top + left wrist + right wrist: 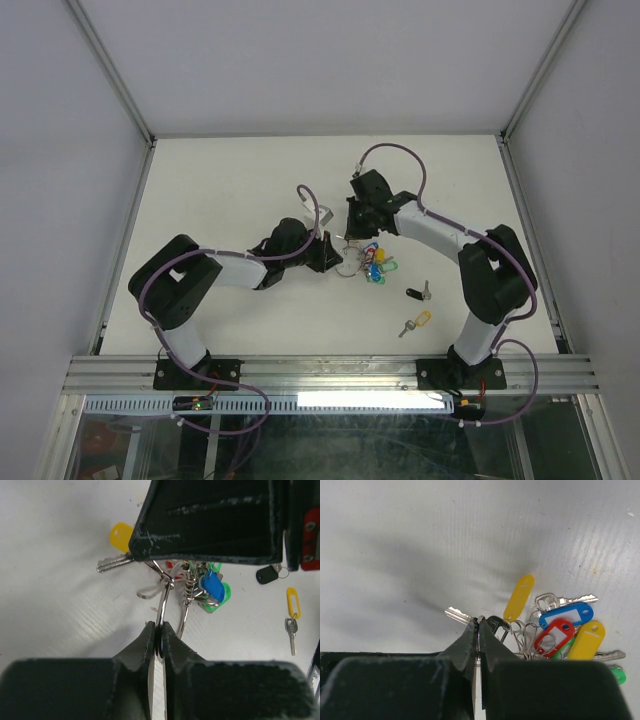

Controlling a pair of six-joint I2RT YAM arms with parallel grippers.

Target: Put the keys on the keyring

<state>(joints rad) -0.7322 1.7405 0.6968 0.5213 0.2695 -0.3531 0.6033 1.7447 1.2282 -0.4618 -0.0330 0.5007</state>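
1. The left tool (pixel 159 630) is pinching the keyring (pixel 163 607). In the left wrist view its two dark fingertips meet at lower centre with the thin silver wire clamped edge-on between them.
2. From that pinch the keyring rises toward the centre of the frame, to the bunch of keys (pixel 212 587) under the dark body of the right tool (pixel 210 525).
3. The right tool's fingertips are pressed together. In its own wrist view a sliver of silver wire shows at the tips, but I cannot tell whether it is the same ring.
4. Just right of those tips lie coloured heads in yellow, blue, red and green, tangled with small wire loops.
5. From above, both tools meet at the centre of the white tabletop (pixel 230 190), with the bunch touching the surface between and just below them.
6. A black key (pixel 418 292) and a yellow-tagged key (pixel 413 323) lie apart from the bunch, toward the lower right.
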